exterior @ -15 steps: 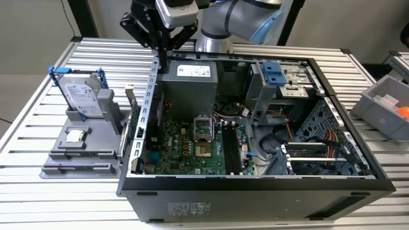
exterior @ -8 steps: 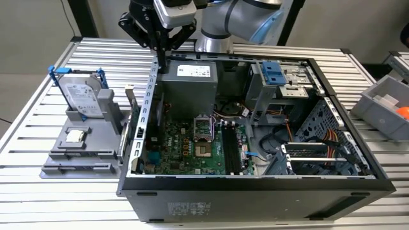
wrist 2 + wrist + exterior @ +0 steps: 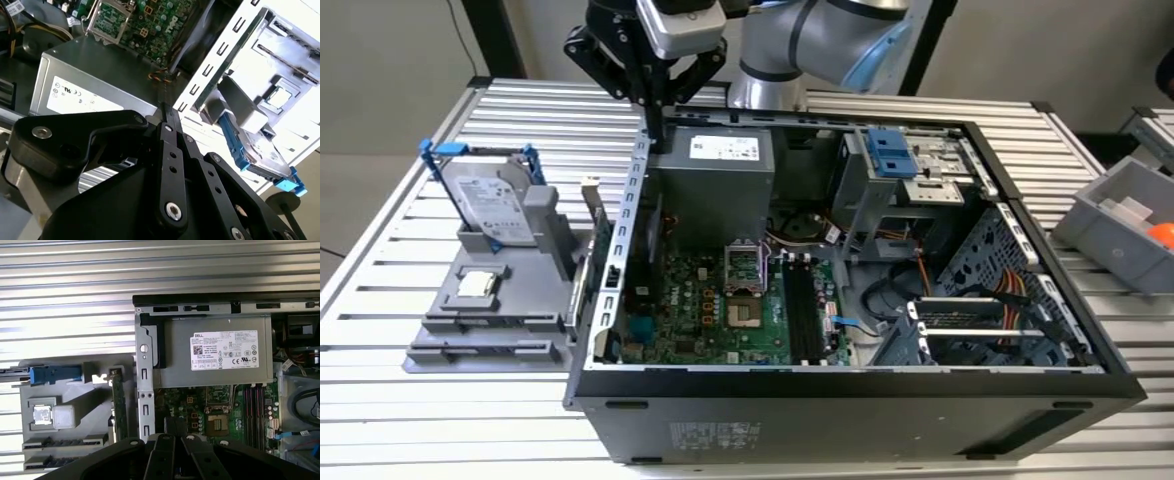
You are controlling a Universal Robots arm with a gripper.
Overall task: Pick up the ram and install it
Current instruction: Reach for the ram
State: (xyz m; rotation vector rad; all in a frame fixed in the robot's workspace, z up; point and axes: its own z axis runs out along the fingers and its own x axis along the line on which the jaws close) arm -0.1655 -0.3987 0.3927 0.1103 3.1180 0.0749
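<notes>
On the slatted metal counter [image 3: 394, 250], a silver hard drive in a blue-handled frame [image 3: 494, 205] stands well off from the black tool [image 3: 650, 120], toward the exterior view's left. Nearer the tool, untouched, we see the long dark-green ram stick [image 3: 118, 405] on edge in a grey holder [image 3: 90, 390]. The tool hangs clenched, empty, over the open black computer case [image 3: 854, 400].

Ribbed worktop [image 3: 65, 270] carrying an open computer case [image 3: 200, 300] with power supply [image 3: 220, 352] and motherboard [image 3: 190, 405]. Just beside the case wall, a grey holder [image 3: 90, 395] with the ram [image 3: 118, 405] standing on edge. Pincer [image 3: 175, 426], fingers together, beside the power supply.
</notes>
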